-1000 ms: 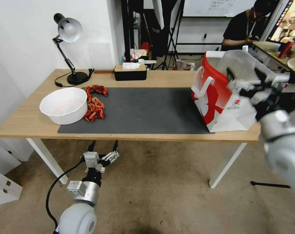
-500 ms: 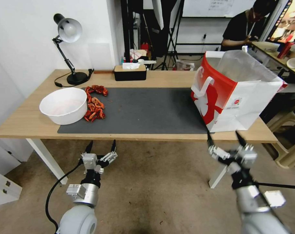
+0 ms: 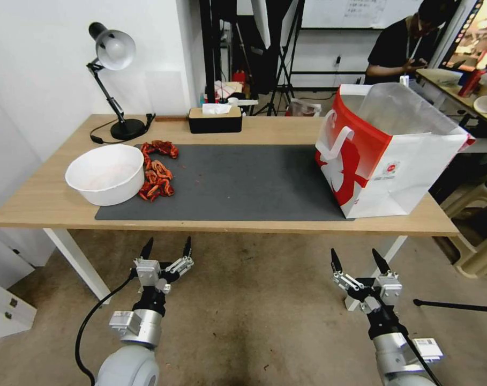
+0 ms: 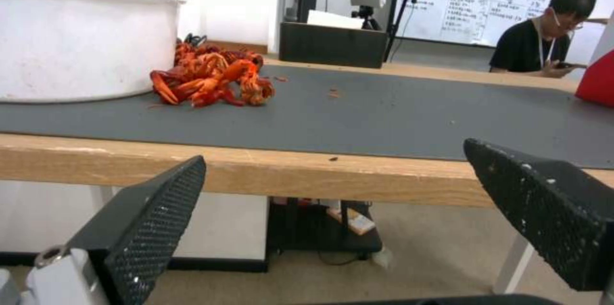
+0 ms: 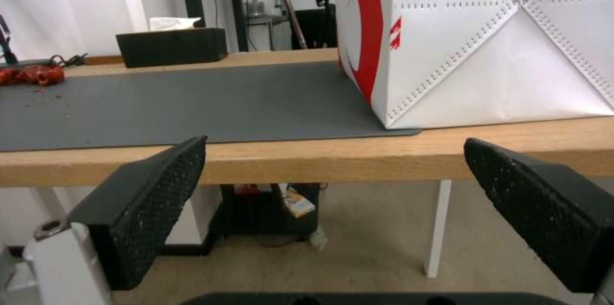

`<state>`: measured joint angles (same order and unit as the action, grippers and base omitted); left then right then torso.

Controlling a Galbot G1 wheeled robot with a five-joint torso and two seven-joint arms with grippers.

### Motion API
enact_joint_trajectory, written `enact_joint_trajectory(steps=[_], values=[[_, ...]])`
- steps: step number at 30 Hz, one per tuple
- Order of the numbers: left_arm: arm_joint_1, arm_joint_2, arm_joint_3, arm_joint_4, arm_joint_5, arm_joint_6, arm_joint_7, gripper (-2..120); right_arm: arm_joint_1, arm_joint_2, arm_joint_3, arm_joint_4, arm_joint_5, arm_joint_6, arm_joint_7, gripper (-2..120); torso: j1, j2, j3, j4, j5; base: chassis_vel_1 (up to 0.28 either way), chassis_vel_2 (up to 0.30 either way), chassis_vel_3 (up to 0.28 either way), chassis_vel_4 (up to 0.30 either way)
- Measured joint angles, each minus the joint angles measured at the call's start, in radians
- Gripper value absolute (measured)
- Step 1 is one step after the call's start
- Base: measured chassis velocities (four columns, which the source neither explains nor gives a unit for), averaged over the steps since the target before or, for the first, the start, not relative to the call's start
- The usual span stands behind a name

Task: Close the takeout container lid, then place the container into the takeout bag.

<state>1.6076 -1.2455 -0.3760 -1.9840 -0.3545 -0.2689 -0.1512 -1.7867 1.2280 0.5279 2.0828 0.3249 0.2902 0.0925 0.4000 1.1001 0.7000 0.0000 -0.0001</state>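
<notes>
2 open tools below table edge

Silver-grey arms, black textured jaws, black cable along left arm

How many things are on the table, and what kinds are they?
Lamp: 1
White bowl: 1
Pile of red crayfish: 1
Black tissue box: 1
Grey mat: 1
Takeout bag: 1
Total: 6 things on the table

Both grippers, left and right, hang open below the table's front edge, holding nothing.
</notes>
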Motion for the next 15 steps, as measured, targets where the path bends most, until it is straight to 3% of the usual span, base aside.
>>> enact_joint_trajectory(steps=[15], values=[[0.000, 0.001, 0.000, -0.001, -0.001, 0.000, -0.001, 100, 0.003, -0.002, 0.000, 0.001, 0.003, -0.004, 0.001, 100, 0.000, 0.000, 0.000, 0.0000, 0.0001, 0.000, 0.000, 0.000, 0.000]])
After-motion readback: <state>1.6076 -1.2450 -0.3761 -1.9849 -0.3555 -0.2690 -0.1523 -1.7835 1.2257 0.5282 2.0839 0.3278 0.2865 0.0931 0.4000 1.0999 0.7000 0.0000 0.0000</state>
